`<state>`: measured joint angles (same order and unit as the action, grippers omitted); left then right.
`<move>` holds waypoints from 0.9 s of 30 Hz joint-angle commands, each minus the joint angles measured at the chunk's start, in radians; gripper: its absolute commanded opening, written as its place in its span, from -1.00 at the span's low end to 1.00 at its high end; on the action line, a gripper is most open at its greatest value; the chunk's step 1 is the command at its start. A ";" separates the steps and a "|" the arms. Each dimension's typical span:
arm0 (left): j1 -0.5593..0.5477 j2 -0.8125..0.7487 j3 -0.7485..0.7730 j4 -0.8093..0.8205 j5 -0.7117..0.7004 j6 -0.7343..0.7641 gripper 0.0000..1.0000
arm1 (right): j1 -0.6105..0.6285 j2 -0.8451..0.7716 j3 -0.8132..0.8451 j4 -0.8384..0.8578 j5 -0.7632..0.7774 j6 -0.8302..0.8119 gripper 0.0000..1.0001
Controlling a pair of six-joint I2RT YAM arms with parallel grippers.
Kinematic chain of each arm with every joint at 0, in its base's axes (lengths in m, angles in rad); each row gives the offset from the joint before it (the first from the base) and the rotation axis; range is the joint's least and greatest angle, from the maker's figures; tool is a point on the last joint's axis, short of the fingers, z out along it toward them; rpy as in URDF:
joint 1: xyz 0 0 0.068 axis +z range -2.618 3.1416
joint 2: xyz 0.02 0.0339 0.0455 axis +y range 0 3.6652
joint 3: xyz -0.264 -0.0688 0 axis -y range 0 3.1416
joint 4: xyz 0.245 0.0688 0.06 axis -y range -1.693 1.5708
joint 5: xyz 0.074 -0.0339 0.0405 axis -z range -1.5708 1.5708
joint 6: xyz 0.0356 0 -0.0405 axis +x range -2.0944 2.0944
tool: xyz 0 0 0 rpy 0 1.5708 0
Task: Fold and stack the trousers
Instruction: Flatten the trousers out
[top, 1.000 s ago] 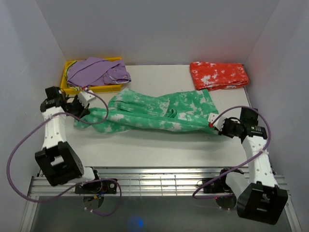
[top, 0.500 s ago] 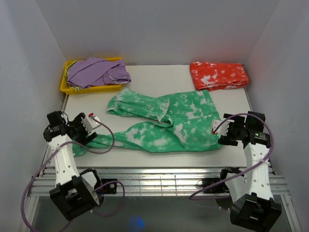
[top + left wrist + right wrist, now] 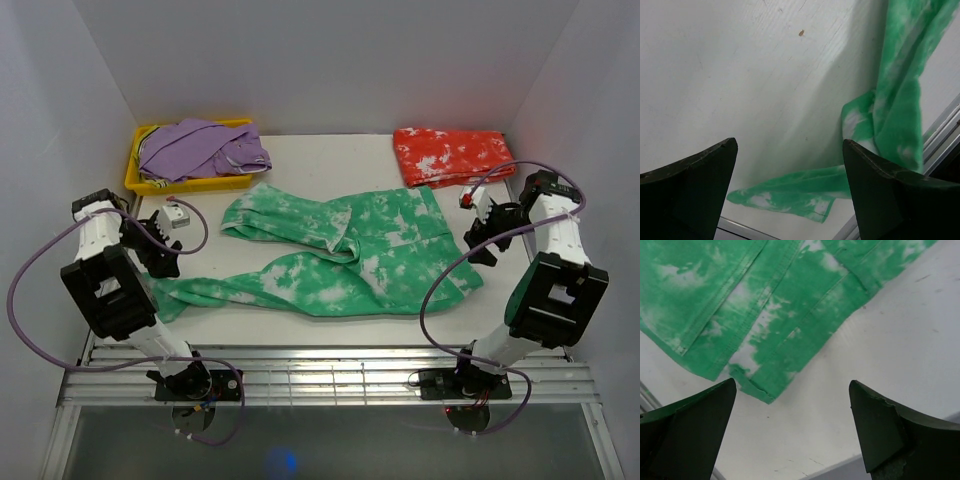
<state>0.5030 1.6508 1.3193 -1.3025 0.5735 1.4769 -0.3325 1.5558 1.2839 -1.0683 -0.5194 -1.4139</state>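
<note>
The left gripper (image 3: 160,250) is seen just off the left end of the green trousers (image 3: 340,250), close to the tip of their nearer leg. Its jaws are spread wide and nothing is held between them. Behind the left end of the green trousers, a yellow tray (image 3: 133,182) is set at the far side of the table (image 3: 330,155), and a purple garment (image 3: 200,148) is heaped in it. The green trousers themselves are laid out unfolded across the middle of the table. Their two legs are splayed towards the left, one angled towards the tray and one running along the near edge, and the waist is turned to the right. Just beyond their far right corner, the red-orange trousers (image 3: 452,155) are lying folded. The right gripper (image 3: 482,235) is found just beside the right end of the green trousers, by the waist. Its jaws are likewise opened wide, with nothing gripped.
</note>
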 commanded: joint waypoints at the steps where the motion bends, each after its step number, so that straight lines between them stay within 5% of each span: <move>1: 0.008 0.043 0.060 -0.101 -0.041 0.155 0.92 | 0.004 0.049 0.031 -0.147 -0.016 0.052 0.99; 9: 0.008 0.092 -0.008 -0.100 -0.115 0.342 0.77 | 0.062 0.168 -0.004 -0.102 -0.016 0.188 1.00; 14: 0.045 0.118 0.128 -0.087 -0.060 0.313 0.74 | 0.139 0.223 -0.084 0.019 0.050 0.306 0.92; 18: 0.051 0.132 0.231 -0.007 -0.265 0.352 0.77 | 0.156 0.240 -0.136 0.070 0.105 0.314 0.84; 21: 0.069 0.216 0.362 -0.103 -0.351 0.379 0.77 | 0.156 0.233 -0.136 0.097 0.117 0.314 0.84; 27: 0.092 0.190 0.220 -0.101 -0.337 0.528 0.77 | 0.156 0.245 -0.074 0.071 0.114 0.331 0.84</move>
<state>0.5880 1.8610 1.6123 -1.3033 0.2573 1.8923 -0.1703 1.7981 1.1614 -1.0214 -0.4389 -1.0977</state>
